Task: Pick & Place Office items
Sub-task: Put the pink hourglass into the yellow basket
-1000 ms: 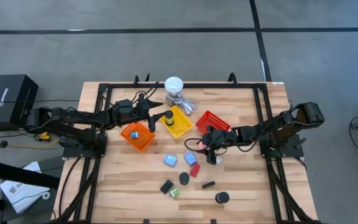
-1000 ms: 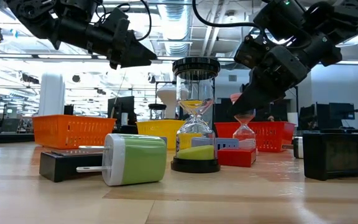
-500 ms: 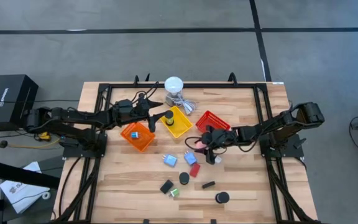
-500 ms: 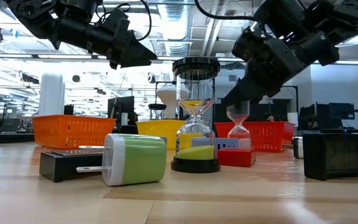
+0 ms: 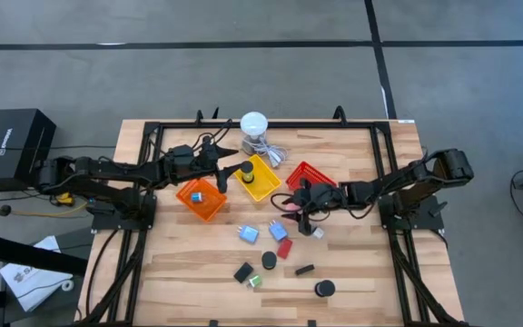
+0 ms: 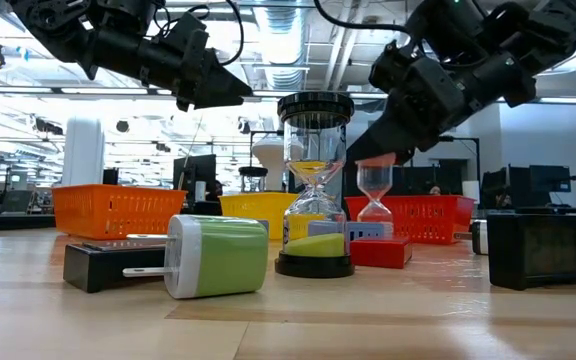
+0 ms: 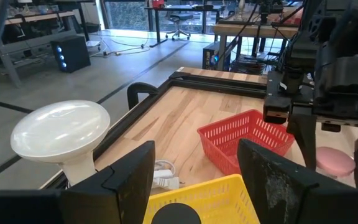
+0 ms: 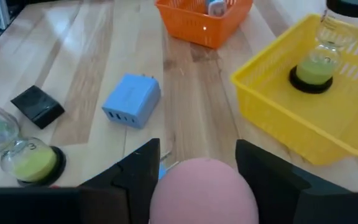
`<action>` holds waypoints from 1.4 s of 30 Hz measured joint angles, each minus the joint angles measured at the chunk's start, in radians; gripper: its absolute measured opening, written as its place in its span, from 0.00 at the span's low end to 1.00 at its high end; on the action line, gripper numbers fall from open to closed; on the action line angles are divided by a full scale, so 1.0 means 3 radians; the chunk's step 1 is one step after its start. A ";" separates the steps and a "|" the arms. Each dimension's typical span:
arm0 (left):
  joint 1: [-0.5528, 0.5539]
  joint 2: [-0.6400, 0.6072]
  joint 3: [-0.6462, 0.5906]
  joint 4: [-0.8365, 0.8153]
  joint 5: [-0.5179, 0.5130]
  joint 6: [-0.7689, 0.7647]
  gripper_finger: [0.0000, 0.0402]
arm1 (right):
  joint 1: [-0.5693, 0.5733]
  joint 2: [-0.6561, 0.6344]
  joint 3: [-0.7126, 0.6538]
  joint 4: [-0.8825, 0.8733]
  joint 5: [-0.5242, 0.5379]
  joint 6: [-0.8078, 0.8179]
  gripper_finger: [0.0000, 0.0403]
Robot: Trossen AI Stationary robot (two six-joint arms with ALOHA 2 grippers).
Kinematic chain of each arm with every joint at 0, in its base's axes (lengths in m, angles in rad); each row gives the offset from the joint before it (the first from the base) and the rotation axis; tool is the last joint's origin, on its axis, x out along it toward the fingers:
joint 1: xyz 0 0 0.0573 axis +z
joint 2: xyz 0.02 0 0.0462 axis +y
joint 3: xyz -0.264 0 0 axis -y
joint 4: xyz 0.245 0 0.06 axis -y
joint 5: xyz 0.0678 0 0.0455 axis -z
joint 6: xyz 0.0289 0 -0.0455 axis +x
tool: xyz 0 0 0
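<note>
My right gripper is shut on a pink-capped hourglass, just in front of the red basket. My left gripper hangs open over the yellow basket, where a black-capped hourglass stands. On the wood near the table's middle lie light-blue blocks, a red block, black discs, a black bar and a small green bit. A small blue piece sits in the orange basket. My right gripper pinches the hourglass by its round pink top cap, one finger on each side. The fingers come slanting down from the table's right. The hourglass hangs upright below them, and its foot looks lifted off the table.
A white round-topped device with a grey cable stands at the far edge behind the yellow basket. In the low view a green-and-white cylinder lies close to the camera, beside a tall hourglass and a black box. Black frame rails border the table.
My right gripper has carried the pink hourglass toward the table's left and a little toward the far edge, raising it slightly. The hourglass has stayed upright in the shut fingers.
</note>
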 joint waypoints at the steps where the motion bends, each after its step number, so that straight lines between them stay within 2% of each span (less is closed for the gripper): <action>1: -0.0001 0.0000 0.0000 0.0000 -0.0001 0.0000 0.55 | -0.0014 0.0000 0.0000 -0.0002 0.0000 -0.0001 0.48; 8: 0.0000 0.0000 0.0000 0.0000 -0.0001 0.0000 0.55 | -0.0061 -0.0003 0.0000 -0.0005 -0.0086 -0.0011 0.45; 13: 0.0000 0.0000 0.0000 0.0000 0.0000 0.0000 0.55 | -0.0055 -0.0003 0.0000 -0.0021 -0.0086 -0.0011 0.50; 17: -0.0001 0.0000 0.0000 0.0000 0.0000 0.0000 0.55 | -0.0061 -0.0003 0.0000 -0.0027 -0.0086 -0.0011 0.45; 22: -0.0001 -0.0001 0.0000 0.0000 -0.0001 0.0000 0.55 | -0.0061 -0.0003 0.0000 -0.0025 -0.0086 -0.0011 0.45; 27: 0.0000 0.0000 0.0000 0.0000 0.0000 0.0000 0.55 | -0.0061 -0.0003 0.0000 -0.0027 -0.0086 -0.0012 0.48; 34: 0.0000 -0.0001 0.0000 0.0000 -0.0001 0.0000 0.55 | -0.0061 -0.0003 0.0000 -0.0017 -0.0086 -0.0011 0.45; 42: -0.0001 -0.0001 0.0000 0.0000 0.0066 -0.0001 0.55 | -0.0052 0.0003 0.0276 -0.0145 -0.0173 -0.0189 0.58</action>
